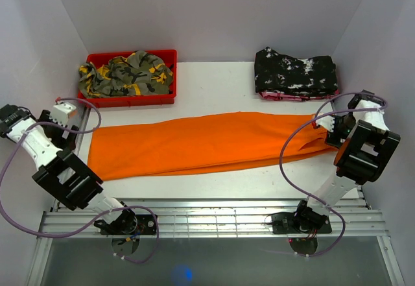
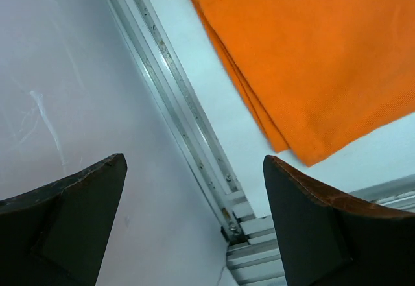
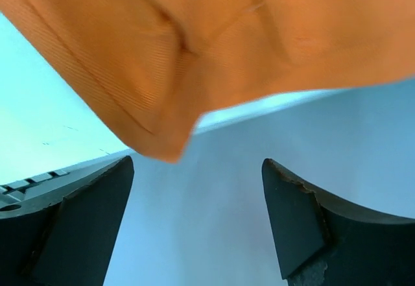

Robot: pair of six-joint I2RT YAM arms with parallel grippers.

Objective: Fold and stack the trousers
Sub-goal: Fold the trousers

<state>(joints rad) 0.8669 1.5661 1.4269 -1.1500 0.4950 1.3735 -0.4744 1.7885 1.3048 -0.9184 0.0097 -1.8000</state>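
My left gripper (image 2: 194, 169) has its jaws spread wide with nothing between them. It hangs at the left edge of the table (image 1: 214, 78), over the aluminium rail (image 2: 175, 91) and close to the side wall. My right gripper (image 3: 198, 166) is just as wide and just as empty, and it sits at the right end of the cloth. The orange trousers (image 1: 201, 143) lie flat, with their long axis running left to right across the middle of the table between my two tools. Their left corner (image 2: 311, 52) lies right of my left fingers and apart from them. Their right corner (image 3: 227, 39) sits just beyond my right fingertips, so I judge the right arm the nearer one. Bare table runs along the near side of the cloth. On the far side there is a red bin (image 1: 104, 99) of camouflage cloth at the left and a black speckled garment (image 1: 295, 72) at the right, with open surface between them for folding.
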